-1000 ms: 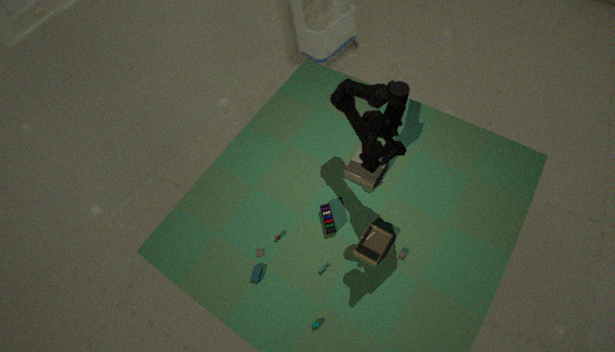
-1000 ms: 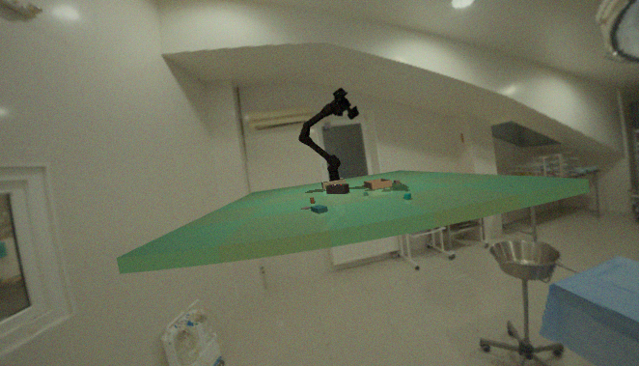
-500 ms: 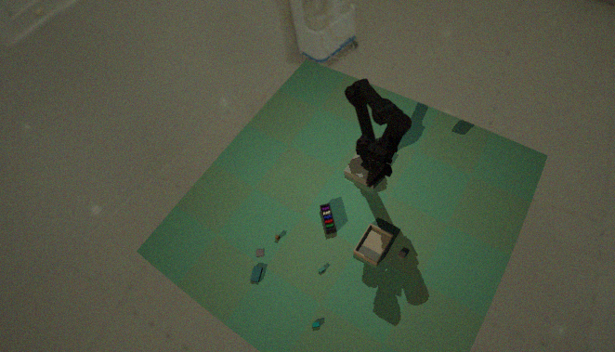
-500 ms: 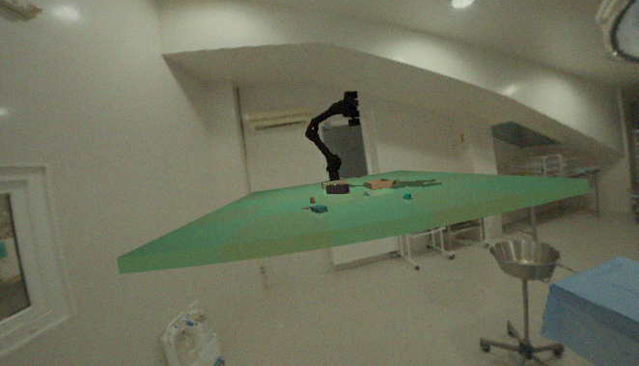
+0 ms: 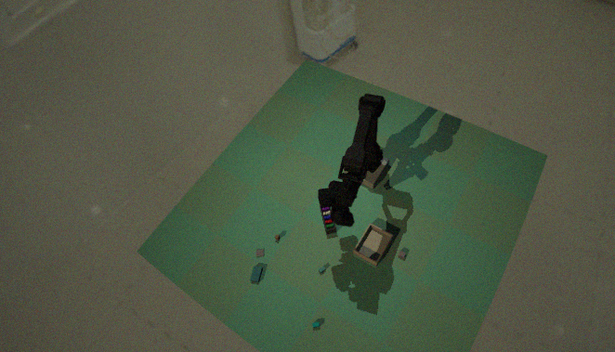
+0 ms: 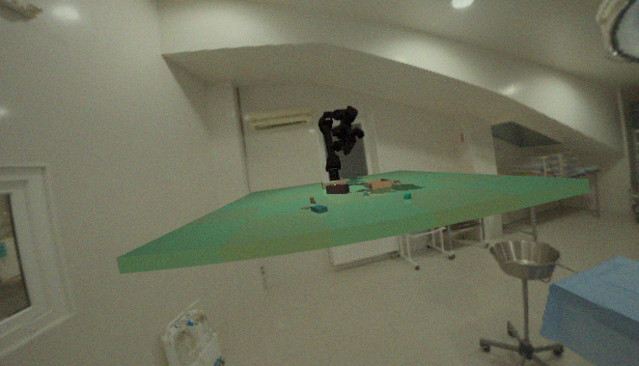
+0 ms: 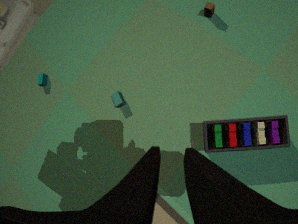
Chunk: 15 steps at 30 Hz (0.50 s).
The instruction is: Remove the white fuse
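The white fuse stands in the dark fuse block, between the blue fuse and the purple fuse. The red fuse and green fuse stand in the same row. The brown tray lies beside the block, partly hidden behind the fingers in the wrist view. My gripper is open by a narrow gap, with nothing between the fingertips. It hangs high above the mat, with the block to its right in the wrist view.
A teal block, an orange-brown piece and small teal pieces lie on the mat. A pinkish piece lies beside the tray. A tan box is partly under the arm.
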Tool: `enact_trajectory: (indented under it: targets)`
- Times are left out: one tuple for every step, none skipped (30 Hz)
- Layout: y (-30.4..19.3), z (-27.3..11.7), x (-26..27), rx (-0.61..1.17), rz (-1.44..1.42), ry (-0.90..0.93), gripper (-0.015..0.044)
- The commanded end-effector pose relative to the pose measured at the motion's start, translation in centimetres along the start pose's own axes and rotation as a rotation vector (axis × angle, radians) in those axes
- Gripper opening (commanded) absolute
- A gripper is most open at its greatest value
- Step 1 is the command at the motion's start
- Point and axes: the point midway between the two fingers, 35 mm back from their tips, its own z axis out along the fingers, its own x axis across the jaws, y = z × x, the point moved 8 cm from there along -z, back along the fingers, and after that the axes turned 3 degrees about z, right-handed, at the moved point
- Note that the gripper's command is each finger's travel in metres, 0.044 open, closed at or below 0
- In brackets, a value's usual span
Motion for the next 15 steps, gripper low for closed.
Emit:
enact_trajectory:
  targets:
    - [1.8,4.9,-3.4,0.189,-0.107,-0.179,0.0070]
    - [2.2,6.0,-4.4,0.246,-0.125,-0.213,0.0070]
    - [2.6,7.0,-5.5,0.306,-0.140,-0.242,0.0070]
    - [2.9,8.0,-6.6,0.367,-0.150,-0.265,0.0070]
    - [3.2,8.7,-7.5,0.417,-0.155,-0.279,0.0070]
    - [3.3,9.1,-8.0,0.447,-0.158,-0.286,0.0070]
    - [3.4,9.3,-8.2,0.457,-0.158,-0.288,0.0070]
    - [3.4,9.3,-8.2,0.457,-0.158,-0.288,0.0070]
    - [3.4,9.3,-8.2,0.457,-0.158,-0.288,0.0070]
    - [3.4,9.3,-8.2,0.457,-0.158,-0.288,0.0070]
    - [3.5,9.2,-8.5,0.457,-0.158,-0.288,0.0070]
    - [3.6,9.2,-8.7,0.457,-0.158,-0.288,0.0070]
    - [3.6,9.2,-8.8,0.457,-0.158,-0.288,0.0070]
    - [3.6,9.2,-8.8,0.457,-0.158,-0.288,0.0070]
    - [3.6,9.3,-8.8,0.457,-0.158,-0.288,0.0070]
